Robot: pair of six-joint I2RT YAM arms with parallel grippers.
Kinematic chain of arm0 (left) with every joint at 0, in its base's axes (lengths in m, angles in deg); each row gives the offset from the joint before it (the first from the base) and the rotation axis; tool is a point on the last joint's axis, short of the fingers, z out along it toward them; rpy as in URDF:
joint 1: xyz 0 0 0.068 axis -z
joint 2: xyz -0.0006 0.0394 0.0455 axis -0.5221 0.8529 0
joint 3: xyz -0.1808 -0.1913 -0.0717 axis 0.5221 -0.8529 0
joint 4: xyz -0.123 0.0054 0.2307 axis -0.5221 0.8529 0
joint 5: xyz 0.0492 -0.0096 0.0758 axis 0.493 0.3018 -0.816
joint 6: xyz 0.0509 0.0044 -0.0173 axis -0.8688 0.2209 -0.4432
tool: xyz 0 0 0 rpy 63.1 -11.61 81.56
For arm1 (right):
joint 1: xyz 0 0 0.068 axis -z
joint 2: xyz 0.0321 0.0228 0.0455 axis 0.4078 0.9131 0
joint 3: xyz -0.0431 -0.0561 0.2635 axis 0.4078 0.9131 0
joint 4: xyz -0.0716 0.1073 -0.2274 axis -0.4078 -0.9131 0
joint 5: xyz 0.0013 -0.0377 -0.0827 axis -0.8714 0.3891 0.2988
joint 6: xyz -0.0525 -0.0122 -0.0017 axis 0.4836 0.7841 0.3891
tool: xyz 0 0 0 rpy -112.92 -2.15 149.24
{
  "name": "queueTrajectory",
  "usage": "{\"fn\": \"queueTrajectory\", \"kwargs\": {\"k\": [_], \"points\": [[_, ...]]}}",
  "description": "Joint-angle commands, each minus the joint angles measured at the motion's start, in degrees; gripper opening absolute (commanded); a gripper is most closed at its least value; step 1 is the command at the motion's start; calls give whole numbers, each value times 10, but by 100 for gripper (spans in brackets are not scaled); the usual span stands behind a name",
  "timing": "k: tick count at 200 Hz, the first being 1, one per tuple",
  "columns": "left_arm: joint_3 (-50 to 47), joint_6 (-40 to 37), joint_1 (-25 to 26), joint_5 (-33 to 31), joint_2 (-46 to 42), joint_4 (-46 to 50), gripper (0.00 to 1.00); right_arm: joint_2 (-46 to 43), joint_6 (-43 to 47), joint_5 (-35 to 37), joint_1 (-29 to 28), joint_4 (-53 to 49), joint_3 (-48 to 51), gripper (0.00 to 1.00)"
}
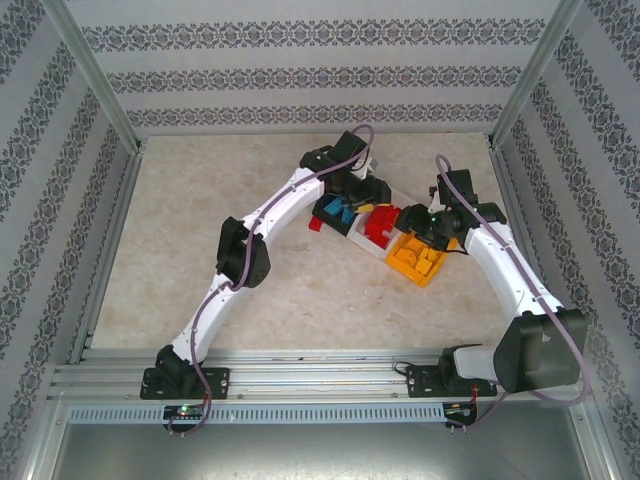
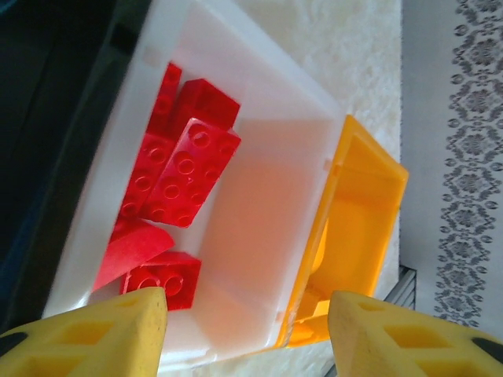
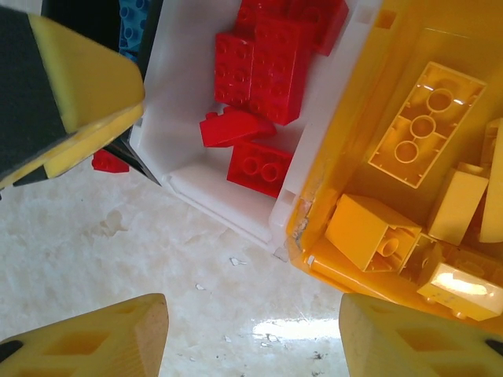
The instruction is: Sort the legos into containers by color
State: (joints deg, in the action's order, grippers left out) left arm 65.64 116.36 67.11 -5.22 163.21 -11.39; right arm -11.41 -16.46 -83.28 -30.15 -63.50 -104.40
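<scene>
The three small open plastic bins are sitting in a touching row, its long axis running diagonally from far left to near right. The black bin (image 1: pixel 322 211) is holding light blue studded bricks (image 1: pixel 340 211). The translucent white bin (image 2: pixel 259 204) is holding glossy red studded bricks (image 2: pixel 189 169), mostly studs-up. The orange bin (image 3: pixel 342 133) is holding orange-yellow bricks (image 3: pixel 424 126), some hollow-side-up. One loose red brick (image 1: pixel 316 225) is lying on the pale marbled tabletop (image 1: pixel 200 220) just left of the black bin. The left gripper (image 2: pixel 247 310) is hanging released and empty over the white bin. The right gripper (image 3: pixel 251 314) is hovering, spread and empty, over the seam between the white and orange bins.
</scene>
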Motion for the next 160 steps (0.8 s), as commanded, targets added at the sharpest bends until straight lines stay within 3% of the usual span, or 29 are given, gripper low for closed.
{"fn": "queueTrajectory", "kwargs": {"k": [1,32,57,84,119,160], "points": [[-11,-92,-10,-66,-69,110,57,-5,-2,-14,5,2,9,60],[-178,-225,-16,-210,-173,154,57,17,-5,-24,-3,15,5,60],[-398,-283,-25,-268,-269,48,59,38,-5,-27,-19,19,-5,60],[-546,-308,-37,-299,-321,-61,65,58,-1,-25,-34,8,-27,60],[-587,-307,-45,-296,-311,-142,70,76,3,-20,-49,-15,-58,61],[-563,-312,-48,-278,-266,-181,71,88,1,-10,-69,-36,-85,60]]}}
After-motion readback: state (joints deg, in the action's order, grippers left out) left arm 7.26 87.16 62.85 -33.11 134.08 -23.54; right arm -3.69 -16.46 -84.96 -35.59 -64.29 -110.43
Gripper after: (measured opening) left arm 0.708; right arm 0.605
